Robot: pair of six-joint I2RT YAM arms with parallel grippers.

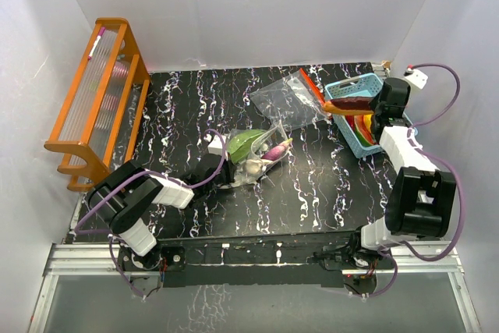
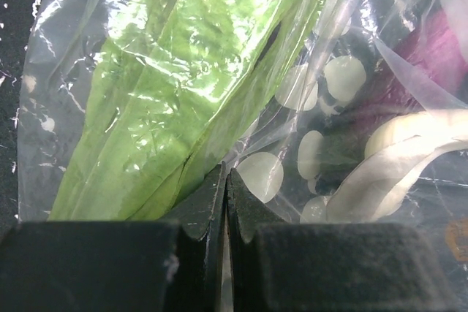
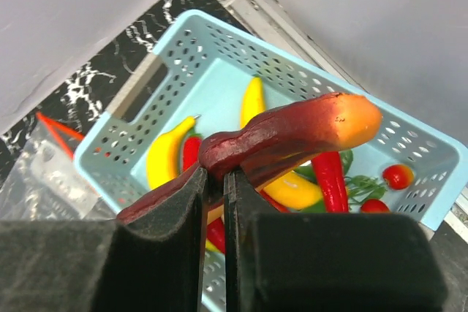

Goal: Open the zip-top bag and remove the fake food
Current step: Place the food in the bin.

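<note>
A clear zip-top bag (image 1: pixel 253 154) lies mid-table holding a long green leafy piece (image 1: pixel 243 144), a purple piece and pale pieces. My left gripper (image 1: pixel 226 171) is shut on the bag's near edge. In the left wrist view the closed left gripper (image 2: pixel 225 173) pinches the film next to the green leaf (image 2: pixel 168 93). My right gripper (image 1: pixel 373 107) is shut on a dark-red and orange toy piece (image 1: pixel 347 104) and holds it over the light-blue basket (image 1: pixel 343 87). In the right wrist view the right gripper (image 3: pixel 216 173) grips that piece (image 3: pixel 292 129) above the bananas (image 3: pixel 164 155) and a red chilli (image 3: pixel 329 177).
A second clear bag with a red zip strip (image 1: pixel 284 99) lies flat left of the basket. An orange wooden rack (image 1: pixel 97 99) stands at the far left. White walls close in the table on three sides. The basket rim (image 3: pixel 219 31) sits near the right wall.
</note>
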